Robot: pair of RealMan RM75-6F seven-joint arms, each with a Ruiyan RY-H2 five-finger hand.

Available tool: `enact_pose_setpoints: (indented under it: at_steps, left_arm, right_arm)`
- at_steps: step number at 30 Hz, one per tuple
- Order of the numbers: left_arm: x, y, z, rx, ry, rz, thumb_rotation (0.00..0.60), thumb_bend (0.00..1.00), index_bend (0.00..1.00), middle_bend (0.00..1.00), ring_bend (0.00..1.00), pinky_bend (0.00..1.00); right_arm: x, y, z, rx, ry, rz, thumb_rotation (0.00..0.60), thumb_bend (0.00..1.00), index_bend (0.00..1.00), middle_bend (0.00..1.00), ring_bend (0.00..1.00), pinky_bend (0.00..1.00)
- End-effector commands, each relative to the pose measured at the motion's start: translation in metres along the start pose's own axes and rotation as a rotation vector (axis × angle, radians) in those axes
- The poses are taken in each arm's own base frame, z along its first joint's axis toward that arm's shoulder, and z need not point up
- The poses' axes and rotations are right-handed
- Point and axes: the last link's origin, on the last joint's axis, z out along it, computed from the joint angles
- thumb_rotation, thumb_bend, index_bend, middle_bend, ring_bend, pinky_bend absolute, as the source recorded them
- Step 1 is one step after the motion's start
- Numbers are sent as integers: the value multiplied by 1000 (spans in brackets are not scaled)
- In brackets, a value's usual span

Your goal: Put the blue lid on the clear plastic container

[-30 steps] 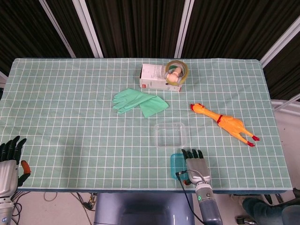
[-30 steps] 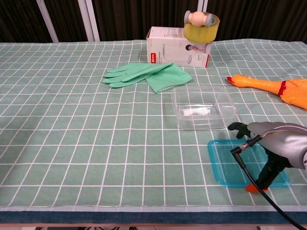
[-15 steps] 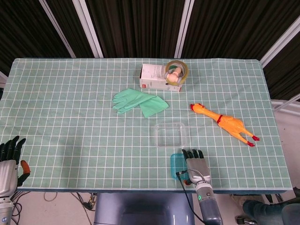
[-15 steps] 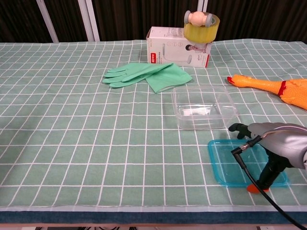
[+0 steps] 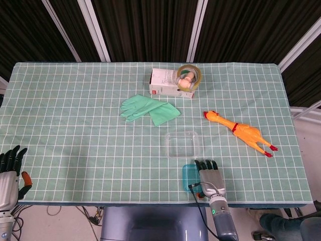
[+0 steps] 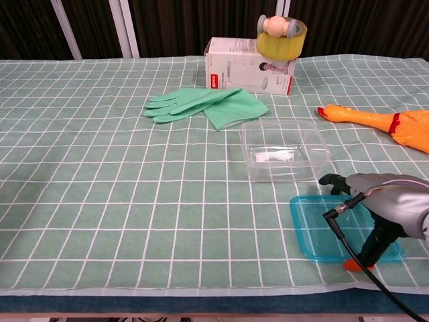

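Nothing much shifts: right hand (image 6: 385,215) stays arched over flat blue plastic lid (image 6: 320,231), grasp unclear, lining up beside open clear plastic container (image 6: 284,150); left hand (image 5: 11,173) released, parked at table edge.

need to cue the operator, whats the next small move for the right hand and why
Probably close the right hand on the blue lid and lift it. The hand rests over the lid's right part, thumb at its near edge, while the lid lies flat just in front of the clear container, which is still uncovered.
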Motion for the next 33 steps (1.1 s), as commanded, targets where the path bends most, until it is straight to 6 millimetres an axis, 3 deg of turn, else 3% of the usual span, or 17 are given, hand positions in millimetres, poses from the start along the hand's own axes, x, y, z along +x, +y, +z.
enact_pose_setpoints:
  at_steps: [1, 14, 33]
  left_arm:
    - [0, 0, 0, 0, 0, -1, 600, 762, 97, 0, 0, 0]
    - [0, 0, 0, 0, 0, -2, 600, 762, 97, 0, 0, 0]
    - [0, 0, 0, 1, -1, -1, 600, 763, 97, 0, 0, 0]
  right_arm:
    - [0, 0, 0, 1, 0, -1, 600, 167, 0, 177, 0, 0]
    - [-2, 0, 5, 3, -22, -15, 600, 167, 0, 195, 0, 0]
    - [0, 1, 5, 70, 44, 25, 600, 215, 0, 346, 0, 0]
